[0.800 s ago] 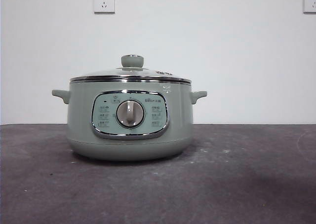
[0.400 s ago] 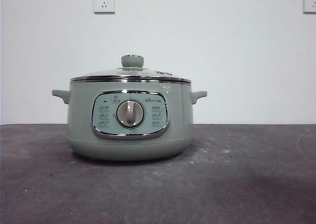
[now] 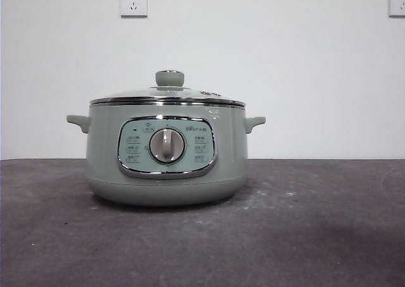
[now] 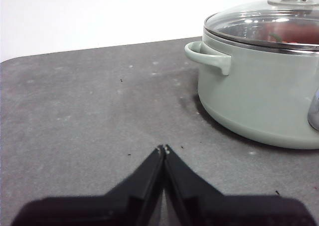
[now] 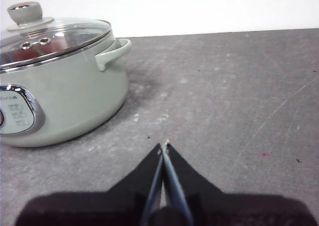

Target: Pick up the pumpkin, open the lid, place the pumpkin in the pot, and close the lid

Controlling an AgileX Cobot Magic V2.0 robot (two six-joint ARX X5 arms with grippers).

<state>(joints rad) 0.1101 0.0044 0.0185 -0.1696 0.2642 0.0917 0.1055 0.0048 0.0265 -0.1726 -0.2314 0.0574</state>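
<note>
The sage-green pot (image 3: 166,154) stands on the dark table with its glass lid (image 3: 168,97) on, knob (image 3: 169,78) on top. The pumpkin (image 4: 294,35) shows as an orange shape with a bit of green through the lid glass in the left wrist view, and also in the right wrist view (image 5: 37,47); it is inside the pot. My left gripper (image 4: 163,148) is shut and empty over the table, apart from the pot's handle (image 4: 208,58). My right gripper (image 5: 164,146) is shut and empty on the pot's other side, apart from its handle (image 5: 113,52). Neither gripper shows in the front view.
The dark grey table (image 3: 304,223) spreads around the pot, with small specks and scratches. A white wall with two sockets (image 3: 133,2) stands behind. The table's rounded far edge (image 4: 30,56) shows in the left wrist view.
</note>
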